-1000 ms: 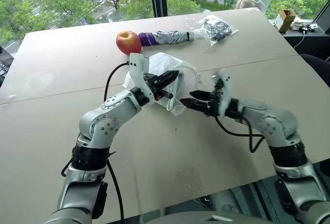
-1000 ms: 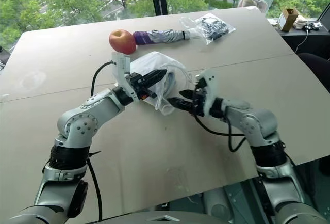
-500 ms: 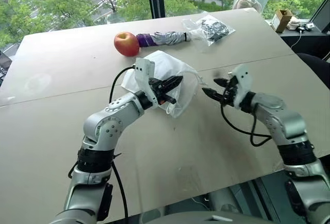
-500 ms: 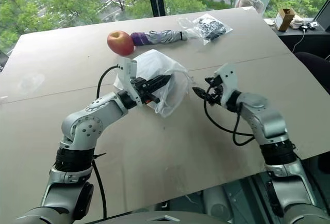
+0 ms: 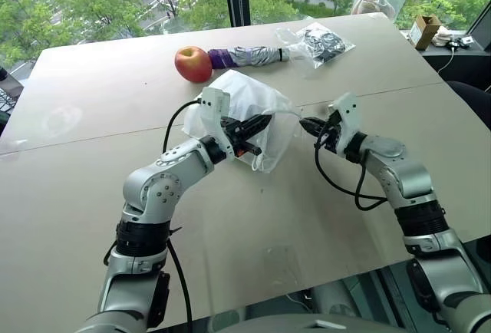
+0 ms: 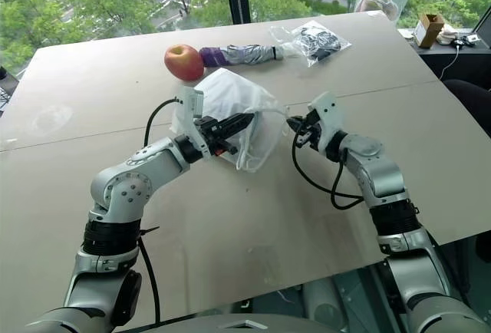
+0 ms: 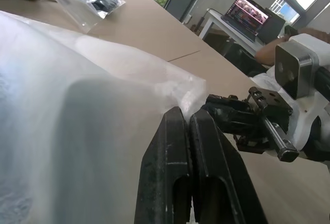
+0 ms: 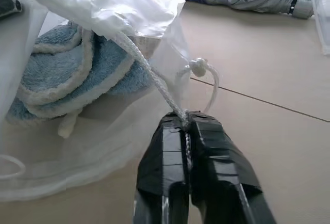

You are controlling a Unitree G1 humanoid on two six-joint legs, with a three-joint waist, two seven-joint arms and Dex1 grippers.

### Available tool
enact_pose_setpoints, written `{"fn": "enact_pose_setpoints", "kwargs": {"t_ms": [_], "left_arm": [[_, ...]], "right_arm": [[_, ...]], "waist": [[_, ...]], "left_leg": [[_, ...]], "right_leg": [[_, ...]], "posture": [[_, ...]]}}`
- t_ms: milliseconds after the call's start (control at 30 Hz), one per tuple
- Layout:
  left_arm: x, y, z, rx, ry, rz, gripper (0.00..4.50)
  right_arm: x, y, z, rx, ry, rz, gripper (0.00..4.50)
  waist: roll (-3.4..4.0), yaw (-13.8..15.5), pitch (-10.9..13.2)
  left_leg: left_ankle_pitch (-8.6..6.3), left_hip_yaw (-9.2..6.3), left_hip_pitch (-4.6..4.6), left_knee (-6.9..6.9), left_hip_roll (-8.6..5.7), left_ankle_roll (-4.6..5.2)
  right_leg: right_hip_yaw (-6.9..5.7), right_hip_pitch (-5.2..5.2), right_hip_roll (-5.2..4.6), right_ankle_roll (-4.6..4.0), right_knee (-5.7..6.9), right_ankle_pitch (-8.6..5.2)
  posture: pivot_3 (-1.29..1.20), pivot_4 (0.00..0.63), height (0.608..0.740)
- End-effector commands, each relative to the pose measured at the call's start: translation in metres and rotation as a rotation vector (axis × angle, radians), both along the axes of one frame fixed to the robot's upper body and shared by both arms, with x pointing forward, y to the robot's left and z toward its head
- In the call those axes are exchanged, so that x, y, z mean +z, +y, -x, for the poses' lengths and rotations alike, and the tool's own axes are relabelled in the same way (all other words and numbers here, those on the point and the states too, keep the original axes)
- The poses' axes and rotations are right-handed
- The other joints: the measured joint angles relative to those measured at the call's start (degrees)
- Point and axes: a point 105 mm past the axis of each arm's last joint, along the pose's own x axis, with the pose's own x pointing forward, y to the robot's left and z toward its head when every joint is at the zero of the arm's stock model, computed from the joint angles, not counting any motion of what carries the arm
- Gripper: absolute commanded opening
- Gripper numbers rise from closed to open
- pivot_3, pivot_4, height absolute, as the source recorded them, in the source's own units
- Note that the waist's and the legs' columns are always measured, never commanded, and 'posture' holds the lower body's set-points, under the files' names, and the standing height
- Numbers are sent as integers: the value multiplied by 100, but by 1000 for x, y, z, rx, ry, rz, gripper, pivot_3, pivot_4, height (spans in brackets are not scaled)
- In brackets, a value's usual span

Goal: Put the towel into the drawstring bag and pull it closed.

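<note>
I'm pinching the cord (image 8: 154, 77) in my closed right hand (image 8: 186, 123) to cinch the drawstring bag (image 5: 253, 107), lying mid-counter toward its far edge. The towel (image 8: 72, 74) is sitting inside. My left hand (image 5: 257, 127), closed, is probably gripping the bag's fabric as an anchor.

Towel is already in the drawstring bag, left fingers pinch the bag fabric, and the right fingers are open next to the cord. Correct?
Not quite: the right wrist view shows the right fingers shut on the cord, not open. The towel is inside the drawstring bag; the left fingers pinch its fabric.
</note>
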Motion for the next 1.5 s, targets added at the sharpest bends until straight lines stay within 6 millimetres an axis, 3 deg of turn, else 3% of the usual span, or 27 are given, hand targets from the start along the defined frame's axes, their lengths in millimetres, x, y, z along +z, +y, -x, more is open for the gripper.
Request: {"fn": "enact_pose_setpoints", "kwargs": {"t_ms": [33, 167, 333, 467, 533, 633, 700, 833, 867, 900, 1067, 1267, 1500], "left_arm": [[15, 3, 2, 1, -62, 1, 0], [12, 2, 0, 2, -54, -7, 0], [9, 3, -4, 16, -39, -23, 0], [6, 1, -2, 1, -56, -59, 0], [6, 2, 0, -26, -87, -79, 0], [9, 9, 2, -57, -172, -134, 876], [8, 13, 4, -116, -224, -219, 1801], [23, 31, -12, -55, -403, -357, 3917], [27, 34, -10, -62, -423, -341, 4319], [29, 36, -8, -72, -425, -322, 4436], [6, 44, 5, -100, -342, -333, 4436], [-18, 5, 12, -115, -267, -252, 4436], [-34, -5, 7, -50, -250, -217, 4436]], "right_arm": [[22, -10, 11, 34, -51, -62, 52], [38, -19, 20, 56, -55, -137, 52], [68, -37, 13, -32, -108, -280, 52], [108, -45, 12, -34, -133, -572, 52], [116, -46, 14, -9, -119, -658, 52], [119, -46, 18, 14, -71, -716, 0], [112, -48, 18, 10, -38, -697, 0], [96, -55, 14, -45, 10, -648, 0], [94, -56, 14, -50, 15, -646, 0], [94, -57, 15, -50, 20, -651, 0], [89, -55, 19, -49, 42, -658, 0], [85, -46, 19, -39, 64, -656, 0], [85, -45, 20, -41, 65, -656, 0]], "waist": [[0, 8, 0], [0, 10, 0], [0, 0, 0], [0, -20, 0], [0, -21, 0], [1, -14, 0], [1, -13, 0], [2, 0, 0], [2, -3, 0], [2, -7, 0], [2, -60, 0], [1, 10, -1], [2, -12, -1]], "left_leg": [[-1, 0, 0, 0, 0, 1], [-2, 1, -1, 0, 0, 4], [-11, 2, 5, 2, 0, 20], [-11, 2, 6, 4, 0, 19], [-10, 0, 6, 3, 1, 18], [-3, 0, 4, 0, 2, 5], [-3, 5, 2, 0, 1, 5], [-11, 6, 1, 0, -1, 21], [-11, 6, 2, 0, -1, 21], [-12, 7, 2, 1, -1, 22], [-12, 8, 4, -1, 5, 23], [-13, 2, -4, 9, 7, 25], [-13, 5, 5, 15, 4, 25]], "right_leg": [[0, 0, 0, 0, 0, 0], [1, 0, 0, 0, -1, 0], [1, 2, 1, 0, 6, 0], [3, 1, 2, -1, 12, 1], [1, 1, 3, -1, 12, 1], [-1, 1, 3, -1, 7, 1], [1, 1, 1, -1, 3, 1], [0, 1, 1, -1, 2, 0], [0, 1, 1, -1, 3, 0], [0, 1, 1, -1, 4, 0], [2, 0, 2, -1, 5, 0], [-2, 1, -3, 0, 6, 1], [2, 3, 2, 1, 19, 2]], "posture": [[0, 150, 740], [0, 150, 740], [0, 150, 740], [0, 150, 740], [0, 150, 740], [0, 150, 740], [0, 150, 740], [0, 150, 740], [0, 150, 740], [0, 150, 740], [0, 150, 740], [0, 150, 740], [0, 150, 740]]}}
